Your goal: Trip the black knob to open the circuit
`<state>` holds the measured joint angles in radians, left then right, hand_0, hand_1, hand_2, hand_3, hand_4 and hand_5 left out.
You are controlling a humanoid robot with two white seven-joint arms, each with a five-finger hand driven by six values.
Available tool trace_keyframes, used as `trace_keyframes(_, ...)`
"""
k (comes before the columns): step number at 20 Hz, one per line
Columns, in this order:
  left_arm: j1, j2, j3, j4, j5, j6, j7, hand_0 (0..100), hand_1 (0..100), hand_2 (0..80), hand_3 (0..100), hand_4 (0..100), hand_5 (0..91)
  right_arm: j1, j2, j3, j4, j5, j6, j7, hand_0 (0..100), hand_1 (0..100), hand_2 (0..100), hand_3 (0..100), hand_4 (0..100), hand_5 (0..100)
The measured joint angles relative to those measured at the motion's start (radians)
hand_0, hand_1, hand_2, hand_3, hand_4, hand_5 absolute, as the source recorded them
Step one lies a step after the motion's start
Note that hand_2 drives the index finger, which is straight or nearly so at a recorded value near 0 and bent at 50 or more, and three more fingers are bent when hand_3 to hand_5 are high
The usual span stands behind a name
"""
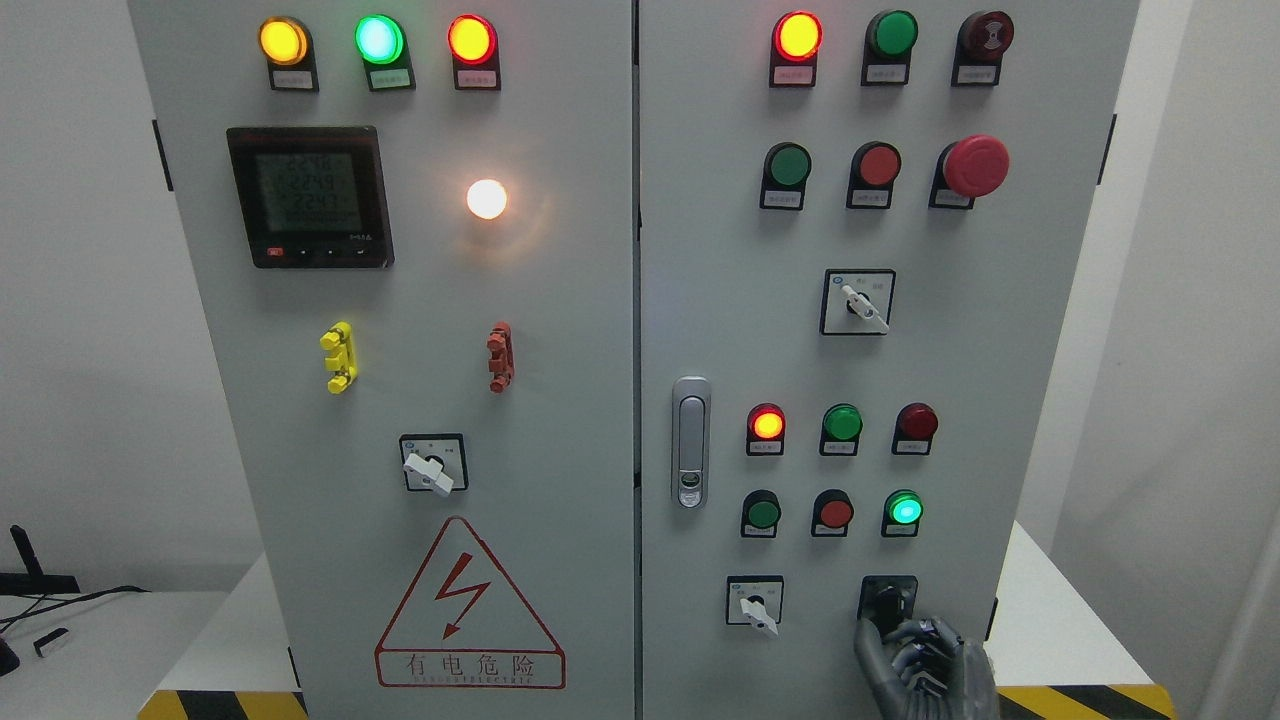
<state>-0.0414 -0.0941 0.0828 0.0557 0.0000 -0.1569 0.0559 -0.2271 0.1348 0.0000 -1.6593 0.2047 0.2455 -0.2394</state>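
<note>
I see one black knob (887, 598) at the lower right of the frame. My right hand (925, 665) sits just beneath it, fingers curled, thumb apparently touching it. Three white selector switches (430, 468) are visible.

Right hand (925, 665) cut off at bottom edge; its fingertips cover the lower part of the black knob (888, 598). Label plates under the indicator lamps too small to read. Meter display (309, 196) digits blurred, illegible.
</note>
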Motion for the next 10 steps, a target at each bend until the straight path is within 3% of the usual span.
trace_keyframes(10,0.000,0.000,0.000,0.000,0.000,0.000,0.000,12,39,0.0,0,0,0.0,0.000,0.000,0.000,0.000,0.003,0.001,-0.001,31,69,58,86,88,97)
